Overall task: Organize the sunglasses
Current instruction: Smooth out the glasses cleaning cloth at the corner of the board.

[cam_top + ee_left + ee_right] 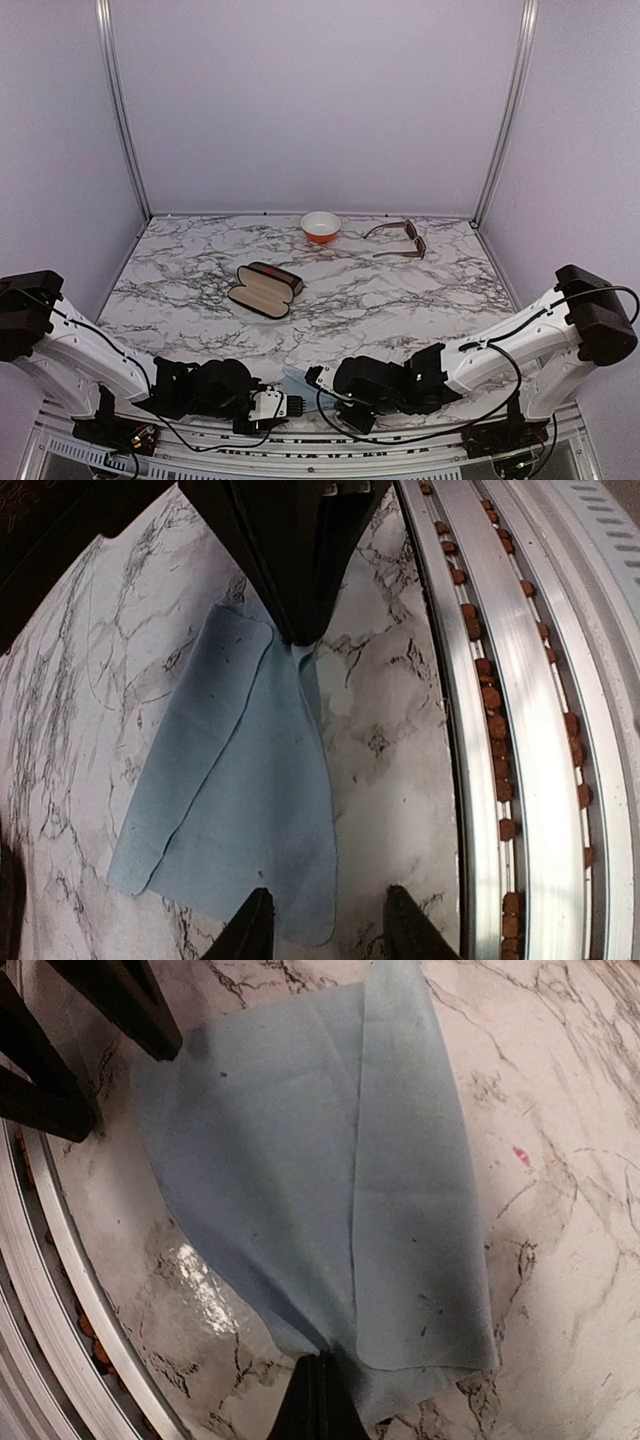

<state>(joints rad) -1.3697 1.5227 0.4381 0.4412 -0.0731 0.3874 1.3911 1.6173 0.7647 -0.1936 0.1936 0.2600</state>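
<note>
The sunglasses point(412, 243), a brown thick-framed pair with squarish lenses, lie near the far right corner of the marble worktop point(400, 320). Their arms are unfolded and reach left along the far edge, which seems to be their long axis, with the lens front toward the right edge. No second pair shows.

The step in hand looks like handling the thin pale blue cloth point(300, 1160), lying at the near edge with one side folded over. The right gripper point(318, 1385) is pressed together, pinching one corner. The left gripper point(325, 925) stands spread, straddling the opposite edge. Next, it likely must close on that edge without bunching the cloth.

An open oblong brown case point(265, 290) waits mid-worktop.
</note>
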